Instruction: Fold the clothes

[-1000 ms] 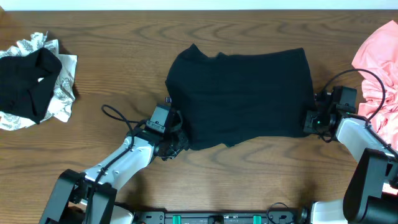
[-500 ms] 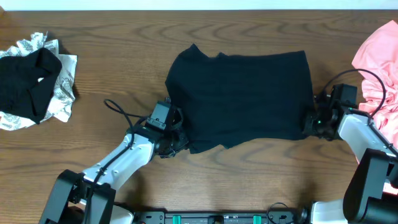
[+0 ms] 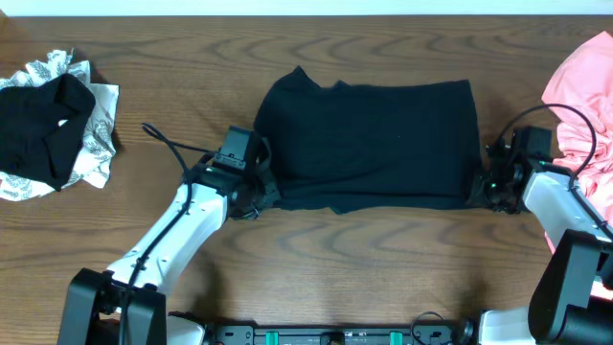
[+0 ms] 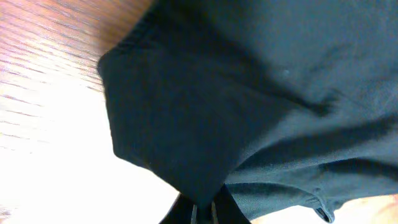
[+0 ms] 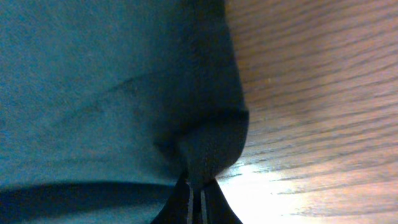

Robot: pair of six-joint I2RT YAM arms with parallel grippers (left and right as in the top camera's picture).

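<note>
black shirt (image 3: 369, 144) lies at the middle of the counter (image 3: 364, 259). left fingers (image 4: 186, 211) pinch its 7 o'clock corner, right fingers (image 5: 179, 208) its 4 o'clock corner. best to lift both together, keep the hem taut, and carry it level toward 12 o'clock.

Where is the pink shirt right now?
In the overhead view the pink shirt lies bunched at the far right, on the robot's right side, just past the right claw, which is shut on the black shirt.
</note>
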